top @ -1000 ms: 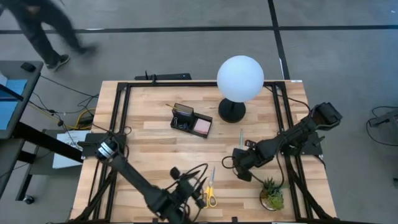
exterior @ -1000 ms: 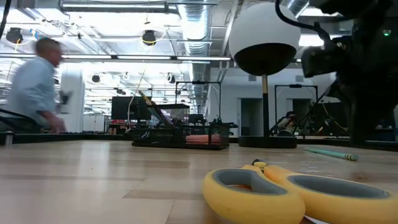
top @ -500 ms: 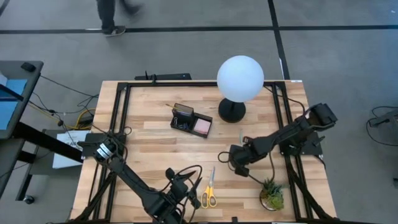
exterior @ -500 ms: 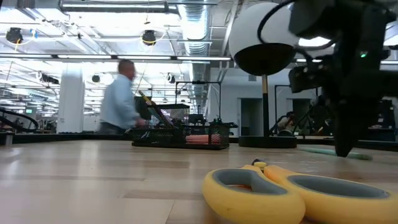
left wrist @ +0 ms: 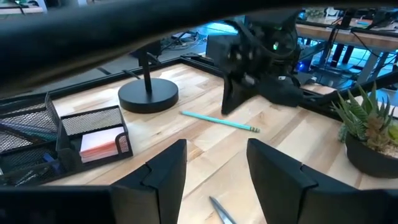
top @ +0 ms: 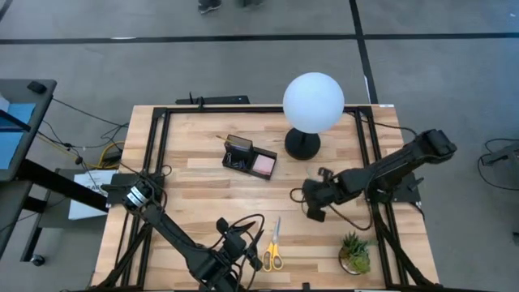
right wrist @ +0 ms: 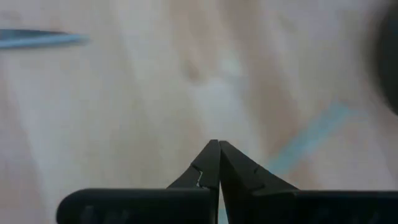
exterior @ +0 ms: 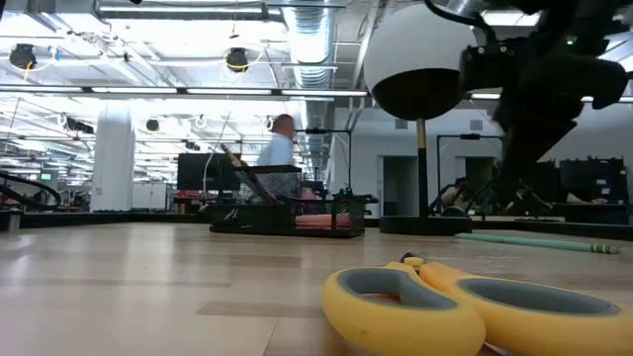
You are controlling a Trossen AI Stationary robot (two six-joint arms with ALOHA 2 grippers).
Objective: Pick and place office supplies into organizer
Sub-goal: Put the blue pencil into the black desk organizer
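Between the lamp base (left wrist: 148, 95) and the potted plant (top: 354, 253), a teal pencil (left wrist: 219, 121) is lying flat on the table (top: 195, 199), well apart from the organizer (top: 249, 157). Right gripper (top: 313, 212) is hovering above it, clenched empty; it should be opening, straddling the shaft. Left gripper (left wrist: 214, 171), released, is waiting near the scissors (top: 273, 246).
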